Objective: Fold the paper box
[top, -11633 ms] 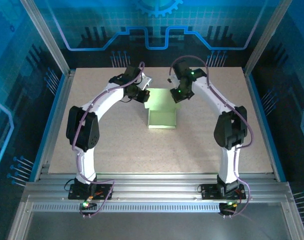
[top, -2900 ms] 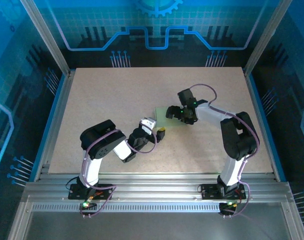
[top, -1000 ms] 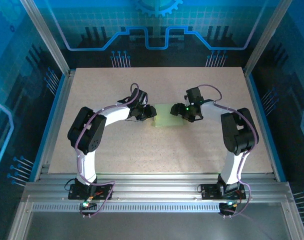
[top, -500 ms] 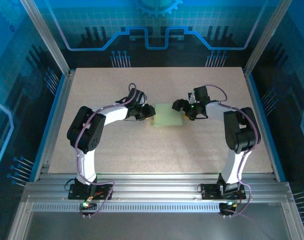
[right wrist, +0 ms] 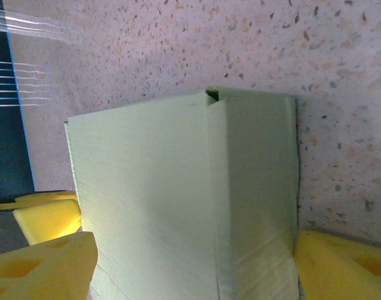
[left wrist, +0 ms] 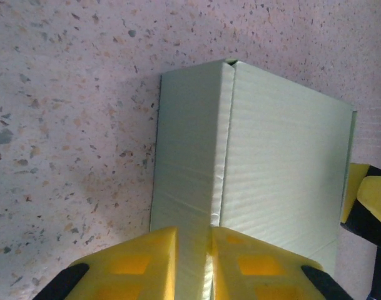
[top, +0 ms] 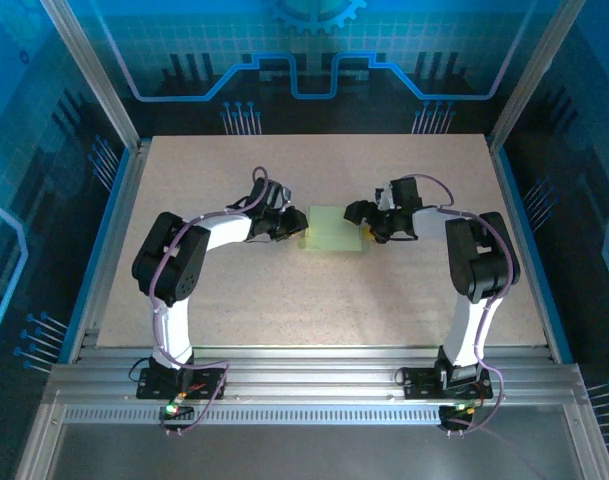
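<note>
Now: left gripper (left wrist: 193,240) fingers nearly pressed together, pinching card seam at left end of paper box (left wrist: 278,162). Right gripper (right wrist: 193,250) spread wide, one finger each side of box's right end; contact with card, cannot tell. Box looks closed up, flat, lying mid-table (left wrist: 65,94) between both grippers. Step, by look: creasing side wall home. Best way: squeeze right on fold line, square to seam, light force, since thin card dents. Right fingers should brace box against skid or twist.

White arms (top: 222,232) with black joints (top: 164,268), purple cables (top: 433,184) and yellow claw fingers (left wrist: 135,261).
</note>
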Tool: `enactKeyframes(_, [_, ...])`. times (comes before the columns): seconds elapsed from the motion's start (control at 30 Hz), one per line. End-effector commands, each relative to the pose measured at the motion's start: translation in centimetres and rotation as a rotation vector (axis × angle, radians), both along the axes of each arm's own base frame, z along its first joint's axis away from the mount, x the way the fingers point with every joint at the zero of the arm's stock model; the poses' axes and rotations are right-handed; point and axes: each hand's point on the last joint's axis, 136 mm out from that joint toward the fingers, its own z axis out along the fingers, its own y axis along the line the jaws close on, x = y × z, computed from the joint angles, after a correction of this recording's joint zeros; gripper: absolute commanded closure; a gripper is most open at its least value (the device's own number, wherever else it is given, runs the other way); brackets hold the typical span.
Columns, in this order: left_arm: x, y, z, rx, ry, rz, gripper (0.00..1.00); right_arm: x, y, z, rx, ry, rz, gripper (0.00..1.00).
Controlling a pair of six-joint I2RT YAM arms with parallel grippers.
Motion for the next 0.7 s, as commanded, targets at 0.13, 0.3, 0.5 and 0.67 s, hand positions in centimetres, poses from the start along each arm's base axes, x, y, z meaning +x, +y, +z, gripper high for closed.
enactKeyframes(0.13, [-3.1, 2.6, -5.0, 0.085, 0.169, 0.041, 0.79, -0.4, -0.9, -0.3, 0.062, 0.028, -0.035, 0.15])
enactKeyframes(0.3, [-3.2, 3.1, -5.4, 0.066, 0.175, 0.058, 0.8, -0.7, -0.7, -0.6, 0.076, 0.039, -0.027, 0.14])
enactKeyframes(0.5, [-3.4, 3.4, -5.4, 0.052, 0.175, 0.062, 0.8, -0.8, -1.5, -0.2, 0.089, 0.027, -0.048, 0.14])
enactKeyframes(0.67, [-3.0, 3.2, -4.9, 0.042, 0.163, 0.06, 0.79, -1.1, 0.9, 0.2, 0.129, 0.034, 0.047, 0.18])
